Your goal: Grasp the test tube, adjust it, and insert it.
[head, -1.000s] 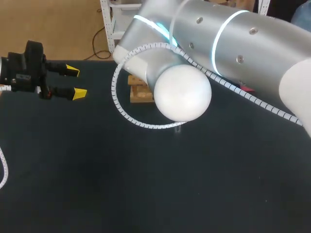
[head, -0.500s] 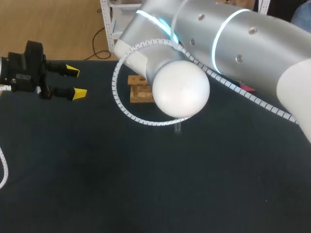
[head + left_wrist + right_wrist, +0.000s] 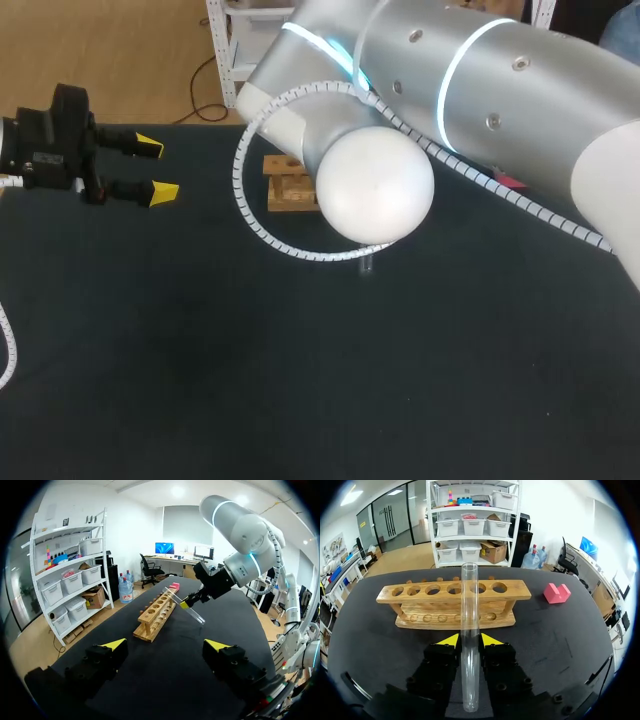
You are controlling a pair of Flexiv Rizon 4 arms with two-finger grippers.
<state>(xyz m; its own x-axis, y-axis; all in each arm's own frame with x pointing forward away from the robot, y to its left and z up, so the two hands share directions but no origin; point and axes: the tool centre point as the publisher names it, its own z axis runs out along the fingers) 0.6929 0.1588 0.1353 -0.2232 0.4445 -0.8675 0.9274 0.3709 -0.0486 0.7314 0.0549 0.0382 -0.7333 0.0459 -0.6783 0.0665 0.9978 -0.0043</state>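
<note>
**Q:** Where do we find the test tube (image 3: 469, 600), and what holds it?

**A:** In the right wrist view we see it clamped between the right jaws, with a yellow tip pressing on each side. It slants across the fingers, one end toward the wooden rack (image 3: 452, 605) ahead, and does not touch it. In the head view only one end of it shows, just right of centre, under the right arm (image 3: 480, 90). The left jaws stand wide apart at the upper left of that view, with nothing between them.

**Q:** How do we carry out the adjusting well?

**A:** We judge the tube to be slanted (the left wrist view shows it tilted near the rack). We would bring it upright with the rounded end down, centre it over one hole, and lower it slowly. Smooth glass in a narrow grip may pivot or slip, so we would avoid jerks.

**Q:** What do the containers hold?

**A:** The tube is clear and holds nothing. Every rack hole that shows is vacant, though the tube hides part of one. A pink block (image 3: 556, 592) lies on the bench (image 3: 560, 640) beside the rack, apart from it.
</note>
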